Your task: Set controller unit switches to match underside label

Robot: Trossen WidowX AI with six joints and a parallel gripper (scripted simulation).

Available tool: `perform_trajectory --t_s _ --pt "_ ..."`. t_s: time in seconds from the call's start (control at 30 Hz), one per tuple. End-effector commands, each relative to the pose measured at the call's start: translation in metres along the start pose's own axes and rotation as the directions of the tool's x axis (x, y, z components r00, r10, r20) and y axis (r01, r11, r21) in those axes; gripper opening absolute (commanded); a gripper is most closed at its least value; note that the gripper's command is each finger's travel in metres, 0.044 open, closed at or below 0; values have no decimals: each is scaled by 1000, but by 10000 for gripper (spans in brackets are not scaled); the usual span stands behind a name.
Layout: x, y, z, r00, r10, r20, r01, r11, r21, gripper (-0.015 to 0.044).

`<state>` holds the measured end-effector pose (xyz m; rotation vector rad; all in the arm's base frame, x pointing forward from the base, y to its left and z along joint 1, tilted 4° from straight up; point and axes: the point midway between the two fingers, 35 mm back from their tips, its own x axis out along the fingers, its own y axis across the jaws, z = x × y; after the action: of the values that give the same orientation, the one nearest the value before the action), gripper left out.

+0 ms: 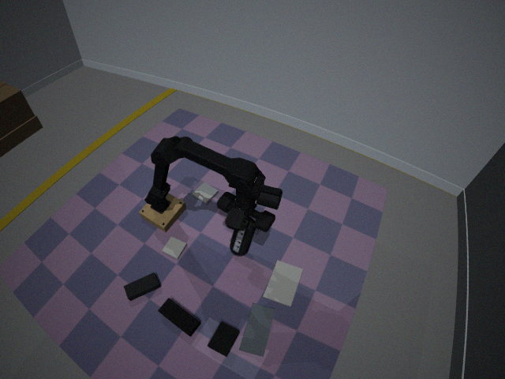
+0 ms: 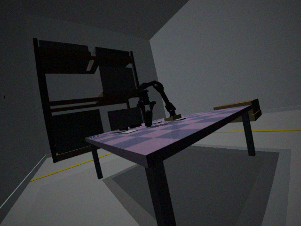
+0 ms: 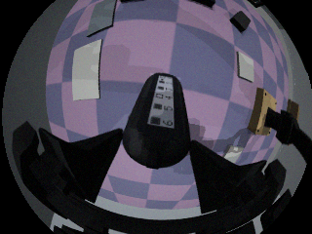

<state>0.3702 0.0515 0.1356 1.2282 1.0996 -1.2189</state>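
The dark controller unit (image 1: pixel 248 236) (image 2: pixel 148 119) (image 3: pixel 156 151) is held steeply tilted between the two fingers, its lower end close to the bench top; whether it touches cannot be told. Its white label (image 1: pixel 238 239) (image 3: pixel 162 114) faces the wrist camera. On it, squares 6 and 5 are filled, square 4 is empty and square 3 looks filled; the far squares are too small and foreshortened to read surely. The switches face away and are hidden. My gripper (image 1: pixel 248 222) (image 2: pixel 146 110) (image 3: pixel 158 139) is shut on the unit, one finger on each side.
A white panel (image 1: pixel 284 283) (image 3: pixel 88 73) and a grey-green panel (image 1: pixel 256 330) (image 3: pixel 102 17) lie near the unit. Black blocks (image 1: pixel 142 286) (image 1: pixel 179 317) (image 1: pixel 223 338) lie farther along. Small pale plates (image 1: pixel 174 247) (image 1: pixel 206 192) flank the arm's wooden base (image 1: pixel 165 220) (image 3: pixel 258 114).
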Motion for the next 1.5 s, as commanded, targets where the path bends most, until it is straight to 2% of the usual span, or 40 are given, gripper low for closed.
perform_trajectory --t_s 0.0,1.47 --pt "3 0 8 1000 -9 11 9 1000 3 338" --pt "0 0 44 1000 -9 14 9 1000 3 338"
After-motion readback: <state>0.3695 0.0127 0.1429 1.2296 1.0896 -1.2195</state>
